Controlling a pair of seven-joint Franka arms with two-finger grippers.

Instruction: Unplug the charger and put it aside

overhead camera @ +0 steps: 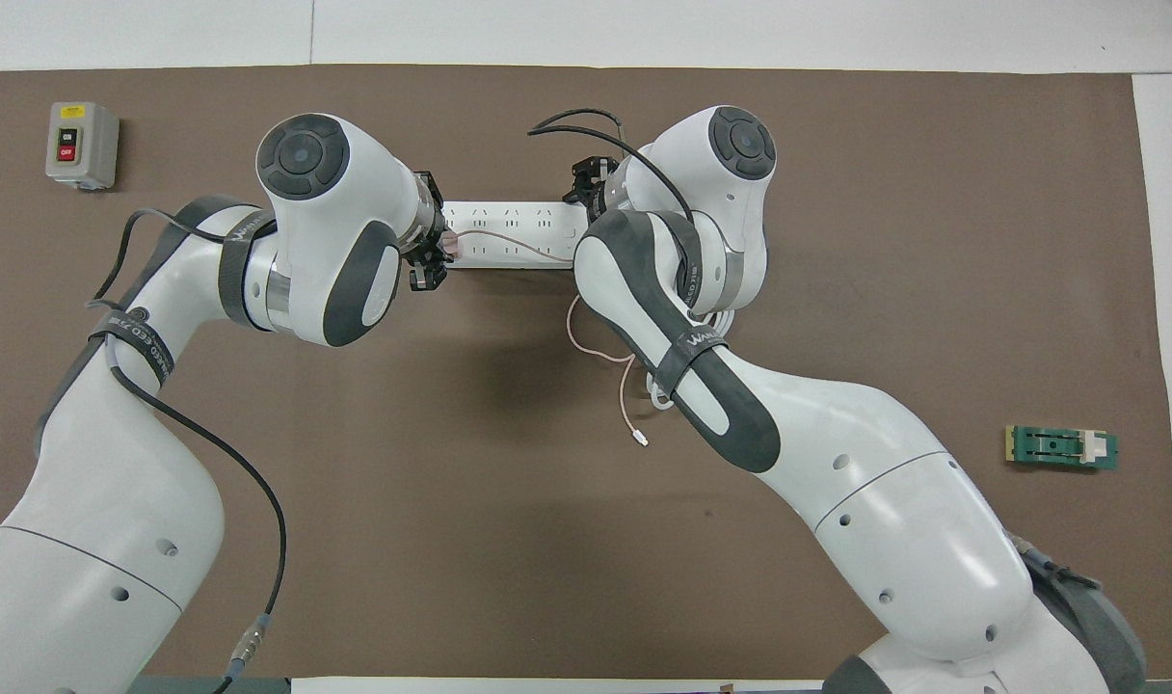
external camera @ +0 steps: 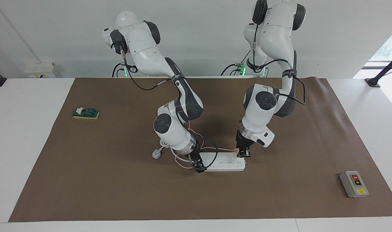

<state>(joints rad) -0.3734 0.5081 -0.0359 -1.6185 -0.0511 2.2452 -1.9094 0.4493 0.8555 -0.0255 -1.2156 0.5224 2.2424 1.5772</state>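
Observation:
The pale-pink charger (overhead camera: 449, 246) sits plugged into the white power strip (external camera: 226, 162) at the strip's end toward the left arm; in the facing view only a pink edge (external camera: 236, 151) of it shows. Its thin pink cable (overhead camera: 509, 241) runs along the strip, then loops toward the robots to a small connector (overhead camera: 641, 441) on the mat. My left gripper (external camera: 243, 154) is down right at the charger. My right gripper (external camera: 198, 167) is down on the strip's other end. The strip also shows in the overhead view (overhead camera: 509, 214).
The strip's thick white cord ends in a white plug (external camera: 156, 154) on the mat toward the right arm's end. A grey switch box (external camera: 354, 183) lies toward the left arm's end, farther from the robots. A green and yellow block (external camera: 85, 113) lies toward the right arm's end.

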